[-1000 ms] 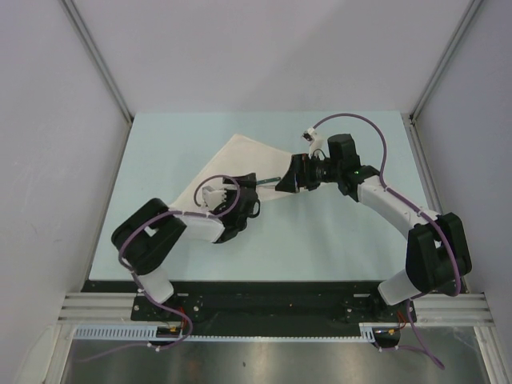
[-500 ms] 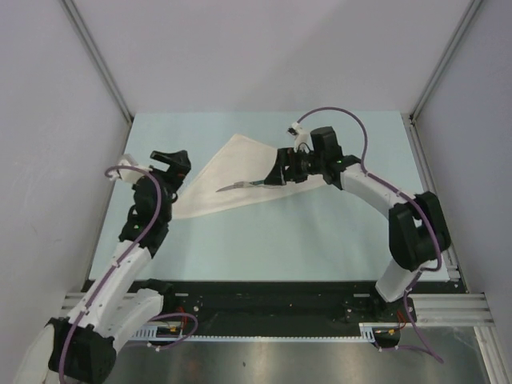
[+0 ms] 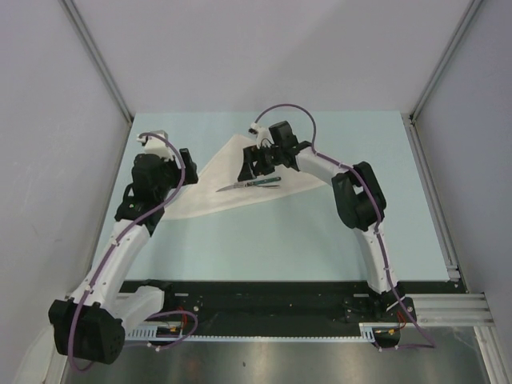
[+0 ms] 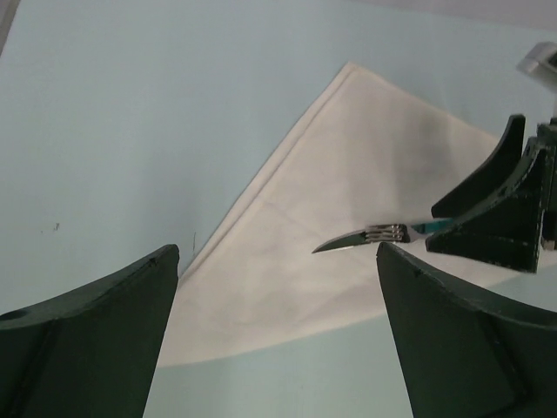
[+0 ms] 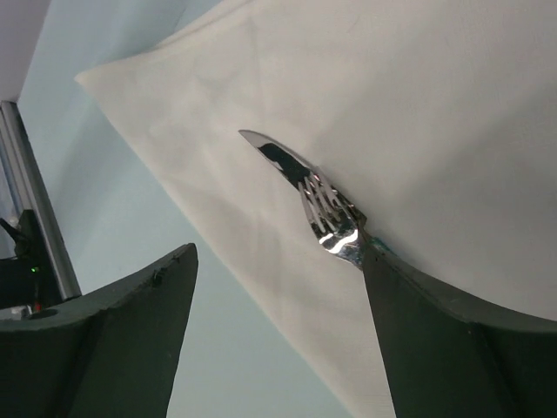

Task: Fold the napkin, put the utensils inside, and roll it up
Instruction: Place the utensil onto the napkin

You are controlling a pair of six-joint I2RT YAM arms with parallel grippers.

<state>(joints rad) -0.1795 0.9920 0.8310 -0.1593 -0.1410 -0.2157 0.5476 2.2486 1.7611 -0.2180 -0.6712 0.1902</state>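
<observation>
So the napkin (image 3: 210,190) lay folded into a triangle on the pale counter (image 3: 320,232), and neither wrist view showed all of it. The utensils (image 3: 248,185) lay across it, a fork stacked on a knife, and both wrist views made out the tines. The teal handle showed plainly just in front of the right gripper (image 5: 277,261), which hung over that end, jaws wide and pinching nothing. The left gripper (image 4: 278,252) sat near the napkin's left edge, jaws wide too, empty.
</observation>
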